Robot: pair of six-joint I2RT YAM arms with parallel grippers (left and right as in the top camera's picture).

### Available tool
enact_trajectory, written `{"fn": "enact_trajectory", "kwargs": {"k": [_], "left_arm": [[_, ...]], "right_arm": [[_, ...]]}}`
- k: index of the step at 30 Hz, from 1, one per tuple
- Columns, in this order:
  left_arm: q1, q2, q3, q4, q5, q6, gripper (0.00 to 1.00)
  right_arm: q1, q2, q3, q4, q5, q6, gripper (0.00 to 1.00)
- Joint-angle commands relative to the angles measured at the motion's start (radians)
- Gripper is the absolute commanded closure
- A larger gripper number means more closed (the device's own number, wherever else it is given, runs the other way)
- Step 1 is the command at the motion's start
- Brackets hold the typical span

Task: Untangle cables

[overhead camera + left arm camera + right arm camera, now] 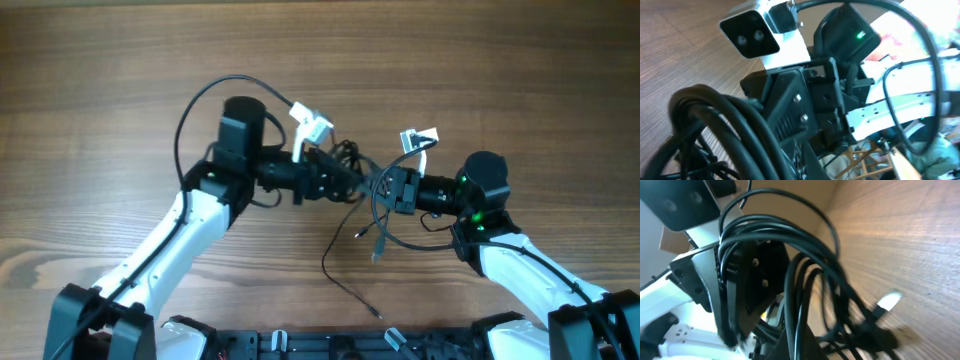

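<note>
Cables (pixel 350 155) knotted mid-frame above tabletop (pixel 520 60), ends trailing to lower centre. Left tool (pixel 345 182) and right tool (pixel 388 188) clamped shut, apparently on the knot. Pull-apart step; next, open right tool to let go.

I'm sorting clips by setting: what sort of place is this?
Probably a robotics lab bench: a left arm and right arm, mounted at one edge of a wooden table, meet over a tangle of thin dark cables.
</note>
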Motion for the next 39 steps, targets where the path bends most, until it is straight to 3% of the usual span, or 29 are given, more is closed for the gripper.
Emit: {"fn": "enact_trajectory", "kwargs": {"k": [1,4,7,11,13,15,24,27,32,39], "left_arm": [[-0.070,-0.024,0.005,0.078,-0.133,-0.084,0.96],[-0.078,-0.024,0.005,0.191,-0.168,-0.175,0.96],[-0.056,-0.024,0.005,0.201,-0.167,-0.211,0.96],[-0.053,-0.024,0.005,0.181,-0.167,-0.251,0.96],[-0.052,-0.024,0.005,0.180,-0.167,-0.256,0.96],[-0.052,-0.024,0.005,0.178,-0.209,-0.325,0.96],[-0.052,-0.024,0.005,0.177,-0.547,-0.643,0.96],[-0.052,-0.024,0.005,0.176,-0.631,-0.747,0.96],[-0.052,-0.024,0.005,0.172,-0.782,-0.961,0.96],[-0.052,-0.024,0.005,-0.024,-1.130,-1.307,0.96]], "right_arm": [[-0.007,-0.011,0.006,0.000,-0.055,-0.009,0.96],[-0.007,-0.011,0.006,-0.077,-0.055,-0.082,0.95],[-0.007,-0.011,0.006,-0.121,-0.042,-0.125,0.95],[-0.011,-0.011,0.006,-0.068,-0.025,-0.121,0.74],[-0.021,-0.011,0.006,-0.029,-0.025,-0.100,0.50],[-0.067,-0.011,0.006,-0.008,-0.031,-0.069,0.00],[-0.319,-0.011,0.005,-0.084,-0.124,-0.038,0.01],[-0.321,-0.011,0.004,-0.201,-0.092,-0.049,0.00],[-0.321,-0.011,0.004,-0.563,0.118,-0.067,0.00],[-0.321,-0.011,0.000,-0.634,-0.009,-0.130,0.00]]}}
